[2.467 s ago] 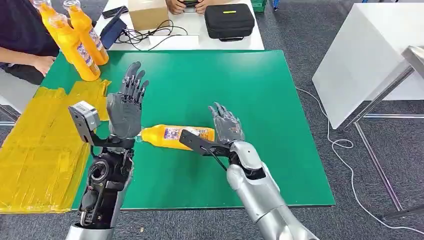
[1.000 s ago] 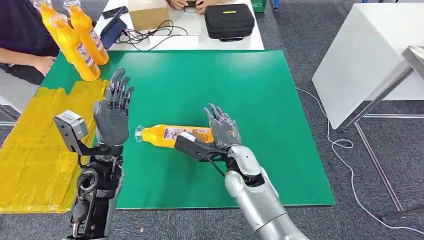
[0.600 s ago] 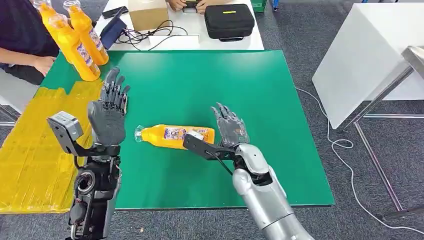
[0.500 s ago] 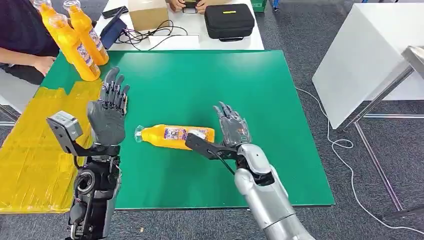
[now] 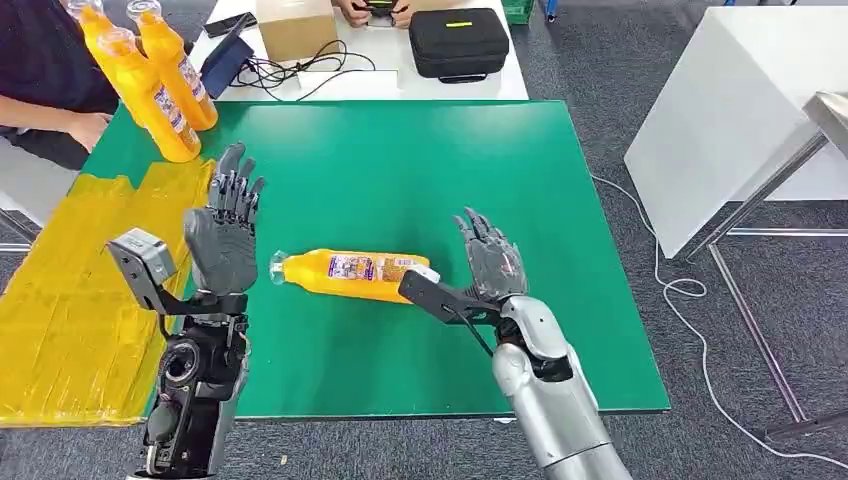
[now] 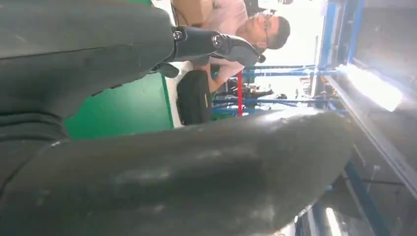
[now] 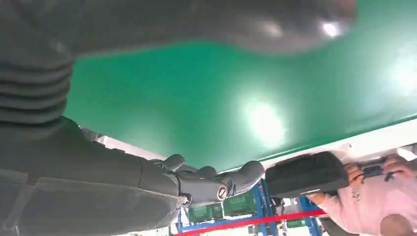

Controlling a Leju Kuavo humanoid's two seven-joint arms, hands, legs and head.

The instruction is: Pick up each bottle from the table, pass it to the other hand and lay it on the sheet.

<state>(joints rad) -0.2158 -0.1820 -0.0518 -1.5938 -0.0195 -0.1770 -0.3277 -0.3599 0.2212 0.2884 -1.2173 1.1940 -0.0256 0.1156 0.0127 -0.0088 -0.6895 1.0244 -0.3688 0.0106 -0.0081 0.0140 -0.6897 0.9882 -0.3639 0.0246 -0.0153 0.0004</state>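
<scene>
A green table [image 5: 400, 160] spreads ahead of both robot arms. Out past the left hand's outer side, a yellow sheet [image 5: 70, 290] covers the table's edge. Beyond the left hand's fingertips, three more orange bottles [image 5: 160, 85] stand upright at the far corner, beside a seated person [image 5: 45, 70].

The left hand [image 5: 226, 235] is raised, palm upright, fingers apart and holding nothing. The right hand [image 5: 490, 262] is also raised with fingers spread and nothing in them.

Between the two hands, one orange bottle [image 5: 345, 272] lies on its side on the green surface. Its long axis runs across from one hand toward the other. The clear cap end points at the left hand and lies well below its palm. The base end points at the right hand, near the dark bracket on that wrist, a little apart from the fingers themselves. Neither hand touches the bottle.

Judging from this, the right hand is nearer. A pickup would likely mean closing across the bottle's width, then carrying it toward the sheet.
</scene>
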